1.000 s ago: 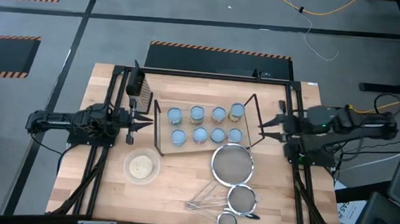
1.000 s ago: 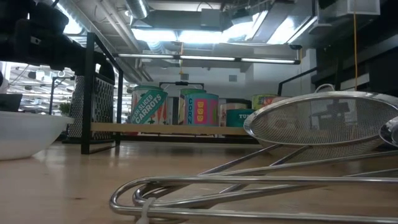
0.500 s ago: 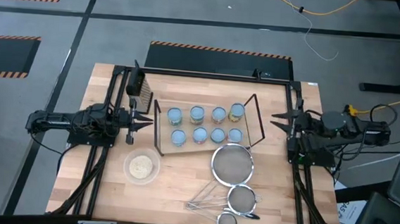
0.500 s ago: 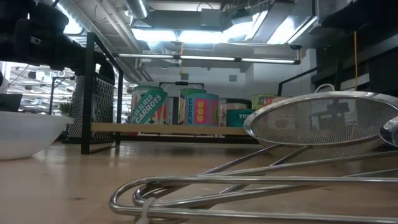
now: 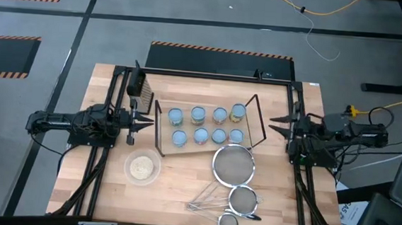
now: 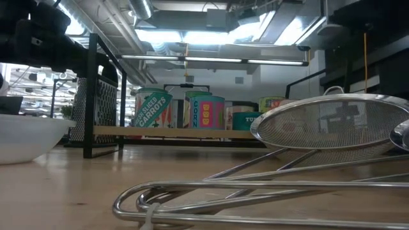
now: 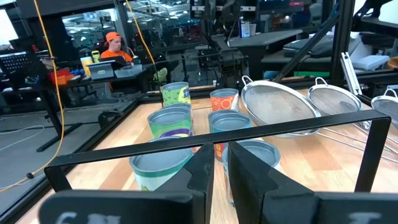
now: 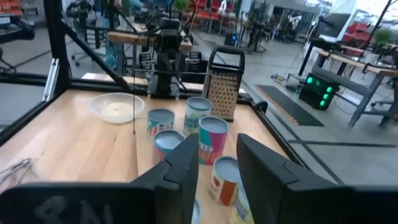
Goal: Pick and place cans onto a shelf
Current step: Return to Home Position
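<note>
The wooden table stands on a grey floor with hazard-striped markings. On it the shelf sits near the middle. All eight cans stand upright on the shelf in two rows of four. Judging by that, the placing looks finished and only the parking of the arms remains.

The right gripper hovers at the table's right edge, pointing at the shelf and apart from its near wire frame. Its fingers stand apart and hold nothing. The left gripper waits just beside the shelf's other end, its fingers a narrow slit apart and also empty.

To park well, the right arm should retreat along its own line, away from the shelf, and not sweep sideways. The frame rises above the board, and a clip there could jolt the cans. The nearest ones stand close to that end. A level wrist would avoid a dip toward the big strainer, which lies between this arm and the table's front. The bowl and grater sit near the left arm, so any tucking there should be small and slow. Neither gripper needs to close on anything.
</note>
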